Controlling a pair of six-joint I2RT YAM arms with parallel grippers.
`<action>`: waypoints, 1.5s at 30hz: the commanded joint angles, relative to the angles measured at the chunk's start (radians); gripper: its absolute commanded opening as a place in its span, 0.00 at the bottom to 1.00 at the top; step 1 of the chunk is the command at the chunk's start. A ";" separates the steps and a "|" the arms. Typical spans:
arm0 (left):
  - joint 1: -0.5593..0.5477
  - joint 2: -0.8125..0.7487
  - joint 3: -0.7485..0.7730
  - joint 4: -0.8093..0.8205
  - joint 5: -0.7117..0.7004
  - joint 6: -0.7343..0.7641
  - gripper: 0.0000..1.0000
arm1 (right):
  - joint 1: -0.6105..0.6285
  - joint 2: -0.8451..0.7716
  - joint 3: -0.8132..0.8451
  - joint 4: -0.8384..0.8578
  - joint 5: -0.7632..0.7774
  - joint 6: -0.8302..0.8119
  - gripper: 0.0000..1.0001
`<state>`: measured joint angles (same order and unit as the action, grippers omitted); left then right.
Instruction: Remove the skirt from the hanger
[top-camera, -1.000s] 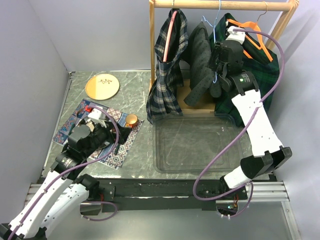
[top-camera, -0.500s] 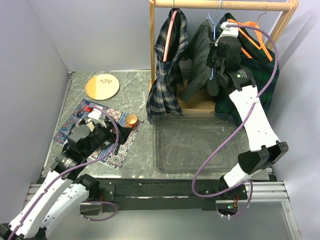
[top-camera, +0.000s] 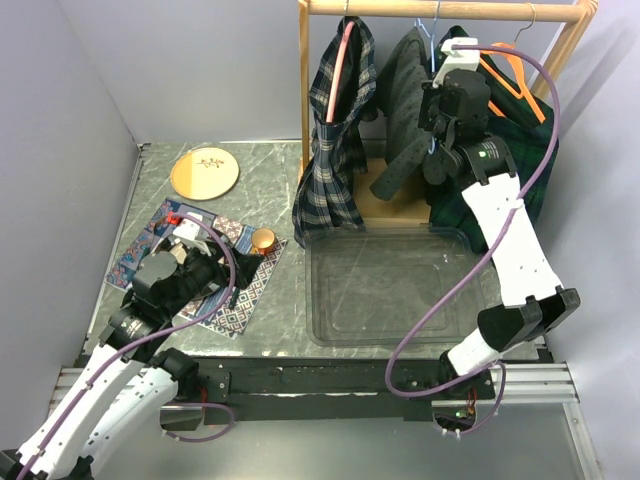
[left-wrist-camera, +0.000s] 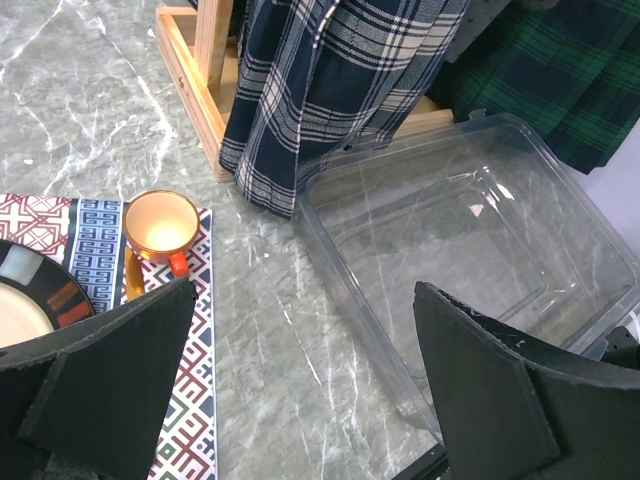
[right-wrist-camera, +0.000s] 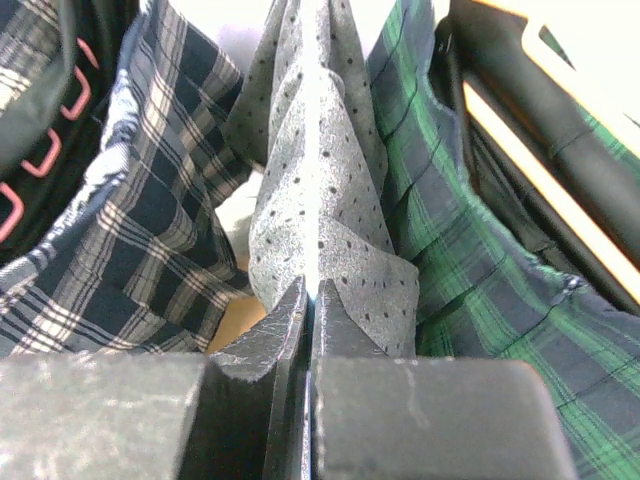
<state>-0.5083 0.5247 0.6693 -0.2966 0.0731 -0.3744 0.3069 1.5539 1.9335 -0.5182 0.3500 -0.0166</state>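
A grey dotted skirt (top-camera: 405, 105) hangs from a blue hanger (top-camera: 433, 40) on the wooden rail, between a navy plaid garment (top-camera: 335, 150) and a green plaid one (top-camera: 520, 150). My right gripper (top-camera: 430, 142) is up at the rack, pointing sideways, shut on the blue hanger. In the right wrist view the jaws (right-wrist-camera: 310, 285) meet with the blue hanger pinched at their tips. My left gripper (top-camera: 215, 270) is held high over the patterned mat, open and holding nothing (left-wrist-camera: 305, 290).
A clear plastic bin (top-camera: 390, 285) sits in front of the rack's wooden base (top-camera: 390, 212). An orange hanger (top-camera: 510, 70) carries the green plaid garment. A small orange cup (top-camera: 263, 238) stands on the mat (top-camera: 240, 295). A round wooden plate (top-camera: 205, 172) lies at far left.
My right gripper has shut on the blue hanger and moved up toward the rail, and the skirt's lower part has swung with it. The left arm has not moved.
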 joint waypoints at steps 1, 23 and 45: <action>-0.002 -0.025 -0.005 0.040 -0.013 0.025 0.97 | -0.006 -0.090 0.050 0.213 0.000 -0.017 0.00; -0.002 0.119 0.406 -0.114 0.112 0.086 0.97 | -0.006 -0.393 -0.175 0.086 -0.114 0.133 0.00; -0.304 0.520 0.713 0.020 0.237 0.066 0.97 | -0.005 -0.925 -0.580 -0.031 -0.445 0.443 0.00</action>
<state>-0.6495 0.9970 1.3010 -0.3443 0.3622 -0.3164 0.3065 0.7300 1.3758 -0.7132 0.0235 0.3233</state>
